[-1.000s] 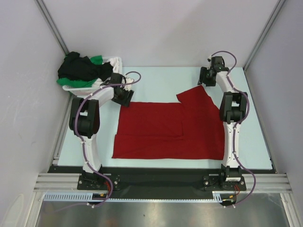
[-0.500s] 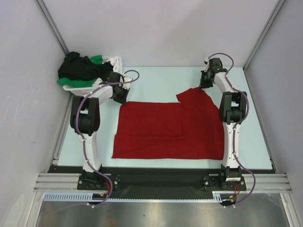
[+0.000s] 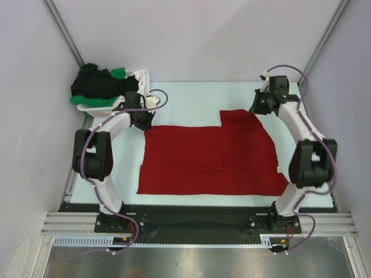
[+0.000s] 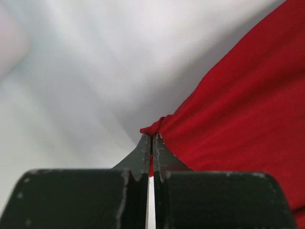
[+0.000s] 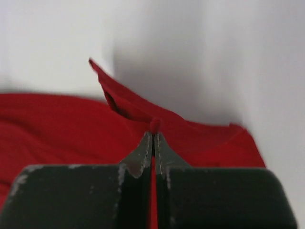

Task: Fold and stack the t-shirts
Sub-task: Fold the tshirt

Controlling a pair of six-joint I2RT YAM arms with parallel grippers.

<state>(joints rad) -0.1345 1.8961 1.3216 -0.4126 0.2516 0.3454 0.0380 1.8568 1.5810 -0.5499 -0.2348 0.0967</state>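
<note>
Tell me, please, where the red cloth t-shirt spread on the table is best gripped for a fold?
Probably at its two far corners, coming from above: the red cloth t-shirt is mostly spread out, so its corners are likely the easiest parts to pinch. The left pincer and right pincer are shut there.

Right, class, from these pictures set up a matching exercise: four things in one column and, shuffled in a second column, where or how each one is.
Column one
1. bright red cloth t-shirt
2. white plastic laundry basket
3. black and green cloth garments
4. left gripper

Column two
A. heaped in the basket
B. shut on the shirt's far left corner
C. spread out on the pale table
D. at the table's far left corner

Pairs: 1-C, 2-D, 3-A, 4-B.
</note>
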